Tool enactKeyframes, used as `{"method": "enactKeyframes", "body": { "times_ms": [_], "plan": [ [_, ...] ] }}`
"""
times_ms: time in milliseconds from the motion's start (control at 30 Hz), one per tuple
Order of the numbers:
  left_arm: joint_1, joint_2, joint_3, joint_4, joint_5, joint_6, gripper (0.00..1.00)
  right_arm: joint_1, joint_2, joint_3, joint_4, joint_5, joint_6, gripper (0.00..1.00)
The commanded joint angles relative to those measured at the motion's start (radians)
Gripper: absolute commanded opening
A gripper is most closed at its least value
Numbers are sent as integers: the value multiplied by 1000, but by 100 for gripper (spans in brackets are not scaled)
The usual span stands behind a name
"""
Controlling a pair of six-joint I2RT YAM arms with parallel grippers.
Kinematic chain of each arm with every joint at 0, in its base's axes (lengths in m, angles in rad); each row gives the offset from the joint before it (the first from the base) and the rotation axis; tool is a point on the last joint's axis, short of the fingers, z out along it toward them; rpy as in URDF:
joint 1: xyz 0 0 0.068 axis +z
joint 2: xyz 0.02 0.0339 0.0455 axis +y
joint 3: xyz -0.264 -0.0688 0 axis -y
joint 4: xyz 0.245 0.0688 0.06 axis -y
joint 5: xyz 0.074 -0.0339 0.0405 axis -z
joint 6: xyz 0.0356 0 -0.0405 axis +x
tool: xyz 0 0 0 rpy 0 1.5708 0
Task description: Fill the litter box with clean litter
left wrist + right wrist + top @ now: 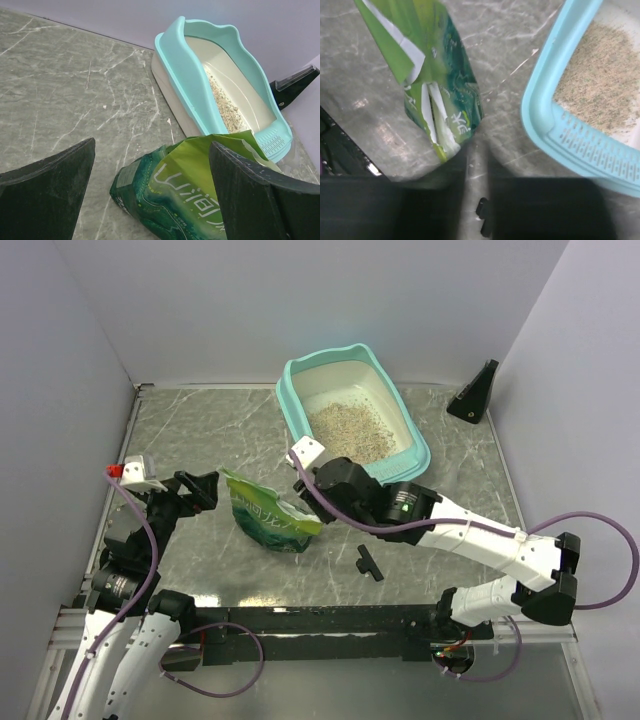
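The litter box (287, 390) has a teal rim and a cream pan and stands at the back middle of the table. Beige clean litter (350, 430) covers part of its floor. The box (185, 70) and litter (222, 102) also show in the left wrist view, and the rim (540, 115) and litter (600, 80) in the right wrist view. A small green glossy bag (265, 515) lies between the arms. My left gripper (205, 490) is open, its fingers just left of the bag (180, 190). My right gripper (298, 488) stands by the bag's right edge (440, 90), jaws a narrow gap apart, empty.
A small black piece (368, 562) lies on the table near the right arm, also seen between the right fingers (483, 217). A black wedge-shaped stand (475, 393) sits at the back right by the wall. White walls close in three sides.
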Motion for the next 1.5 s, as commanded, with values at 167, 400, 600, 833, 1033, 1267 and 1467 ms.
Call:
{"method": "enactKeyframes", "body": {
  "times_ms": [167,400,600,833,1033,1267,1467],
  "plan": [
    [5,4,0,35,33,1,99,-88,-15,-82,88,-186,5,60],
    [5,6,2,33,38,1,99,-117,28,-94,140,-234,-10,61],
    [5,6,2,33,41,2,99,-122,72,-81,155,-272,-21,64],
    [3,4,2,35,47,4,99,-137,106,-71,170,-284,-32,66],
    [5,6,2,35,52,5,99,-156,126,-88,187,-367,-33,67],
    [3,10,3,36,58,8,99,-179,160,-113,203,-499,-75,70],
    [5,13,3,35,63,7,99,-188,209,-99,200,-539,-79,70]
  ]
}}
